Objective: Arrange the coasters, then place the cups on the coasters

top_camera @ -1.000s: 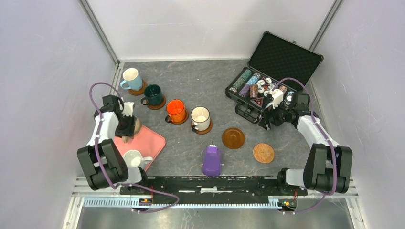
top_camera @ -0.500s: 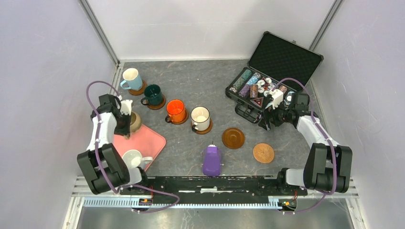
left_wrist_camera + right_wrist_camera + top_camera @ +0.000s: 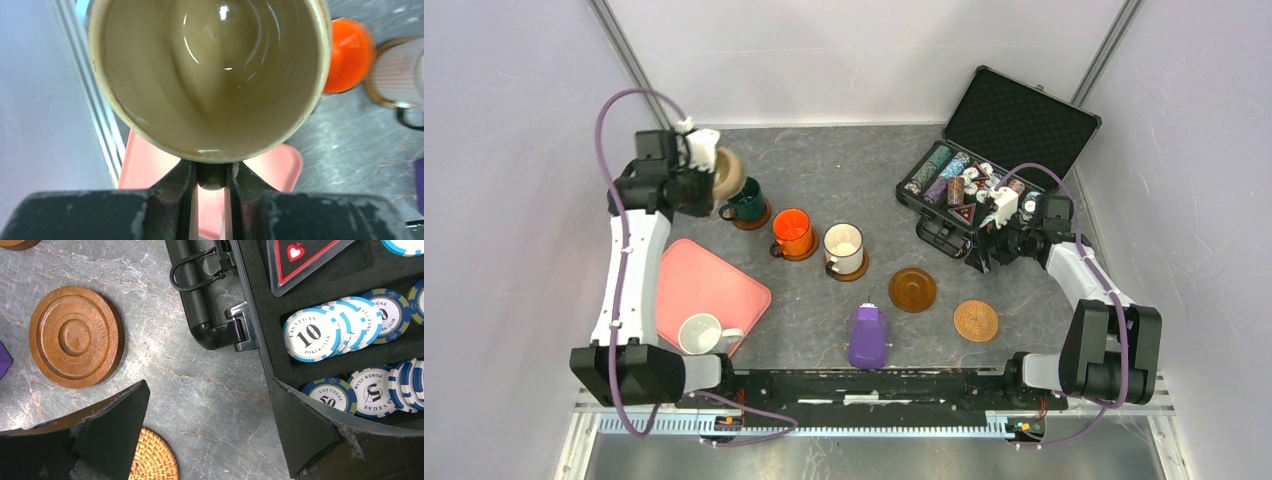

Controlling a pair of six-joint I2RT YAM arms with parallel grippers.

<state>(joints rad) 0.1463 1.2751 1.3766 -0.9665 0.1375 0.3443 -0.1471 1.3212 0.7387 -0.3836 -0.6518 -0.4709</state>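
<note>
— Left gripper (image 3: 211, 175) is clamped on the handle of the beige mug (image 3: 210, 75), one finger on each side of it. The wrist camera looks straight into the mug's glossy mouth.

— Where does that put it in the top view?

— At the back left of the grey table (image 3: 844, 170), just beside the dark green mug (image 3: 746, 198). The pink tray (image 3: 714, 290) lies well apart from it, nearer the arm's base, with the white mug (image 3: 701, 332) standing on its near corner.

— And the other mugs?

— The dark green mug, the orange mug (image 3: 792, 232) and the cream mug (image 3: 844, 247) run in a slanting row toward the middle, each on a dark coaster (image 3: 762, 220).

— Any coasters bare?

— Two. The empty wooden coaster (image 3: 75, 337) lies just right of the cream mug, and the lighter woven coaster (image 3: 152, 457) is nearer the arms and further right. They lie near each other but not touching. The purple device (image 3: 868, 337) is on the table to their left.

— What about the right gripper (image 3: 207, 427)?

— Its fingers are spread wide with nothing between them. It hangs over the front edge of the open chip case (image 3: 1014, 120): one finger is above the bare grey table, the other over the poker chips (image 3: 312, 335).
</note>
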